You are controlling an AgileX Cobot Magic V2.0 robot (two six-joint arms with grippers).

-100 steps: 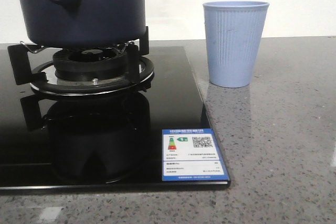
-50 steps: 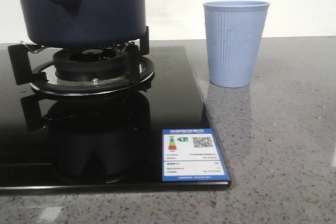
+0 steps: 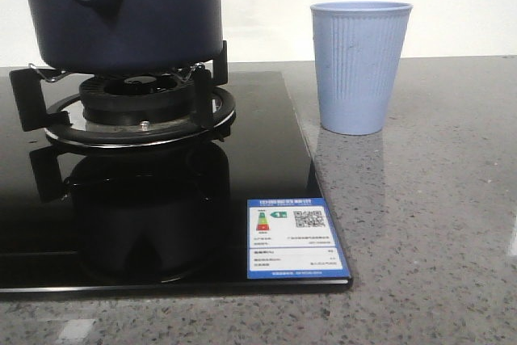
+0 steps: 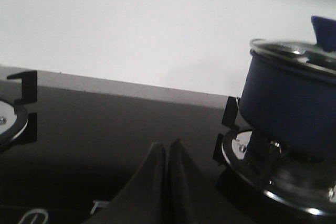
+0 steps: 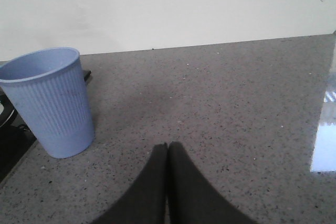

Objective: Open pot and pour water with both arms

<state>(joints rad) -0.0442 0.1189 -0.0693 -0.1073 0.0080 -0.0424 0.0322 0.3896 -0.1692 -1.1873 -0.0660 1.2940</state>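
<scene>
i see the pot point(image 3: 121, 14) seated on the burner grate point(image 3: 133, 107) of the black cooktop point(image 3: 242, 167), its glass lid point(image 4: 294, 53) on. the light blue cup point(image 3: 359, 66) stands upright on the counter point(image 3: 428, 216) beside it. my left gripper point(image 4: 166, 153) and right gripper point(image 5: 167, 153) are both pressed closed, empty.
</scene>
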